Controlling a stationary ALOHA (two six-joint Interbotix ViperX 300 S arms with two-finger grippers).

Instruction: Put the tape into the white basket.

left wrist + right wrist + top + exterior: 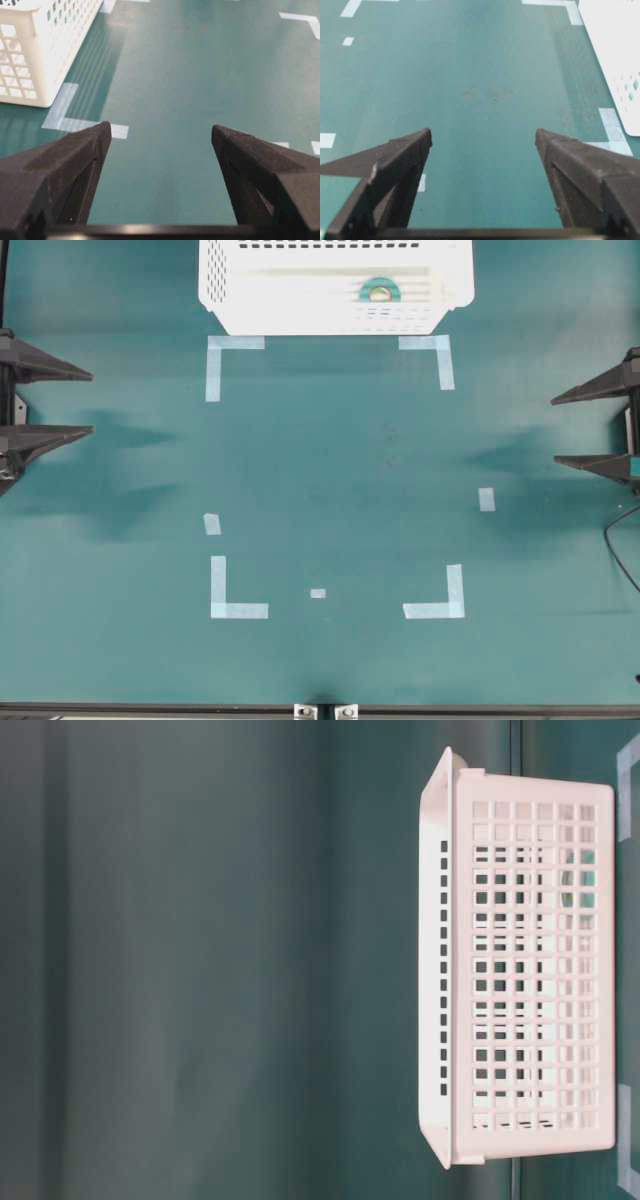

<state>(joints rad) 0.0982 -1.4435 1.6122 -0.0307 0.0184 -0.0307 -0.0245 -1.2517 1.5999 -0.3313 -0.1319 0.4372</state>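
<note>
The tape (379,290) lay inside the white basket (225,290), at about one o'clock from the centre of the table (330,470), flat on the ribbed bottom towards the basket's near right corner. The task therefore appeared complete.

The left gripper (88,403) waited at nine o'clock and the right gripper (556,430) at three o'clock, both well apart from the basket. Each stood with jaws spread wide and nothing between them; the wrist views confirmed only bare table between the fingertips.

Judged by appearance, the roll would be light and fairly stiff, with a smooth outer face that might slip. A pinch across the ring wall, one finger in the core, would seem soundest. Pale corner marks (235,360) remained on the table.
</note>
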